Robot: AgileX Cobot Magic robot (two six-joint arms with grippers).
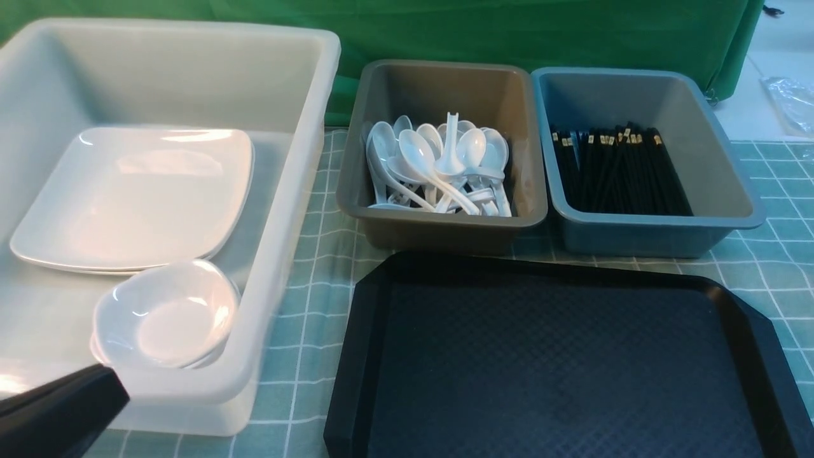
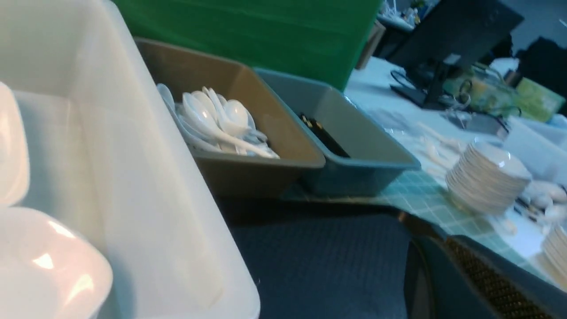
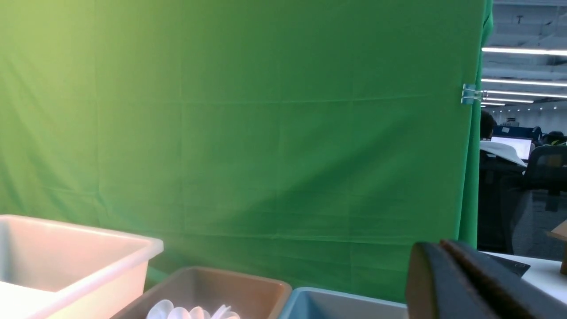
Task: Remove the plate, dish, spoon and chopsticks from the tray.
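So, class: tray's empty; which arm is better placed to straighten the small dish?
Left: its gripper sits by the white tub, near the dish; the right arm is outside the front view.

My left arm's black gripper (image 1: 60,407) only pokes in at the front view's lower-left corner, tip angled up and to the right. Its jaws are closed. In my right wrist view, one dark gripper finger (image 3: 460,283) with a brown inner pad shows. Right jaws shut.
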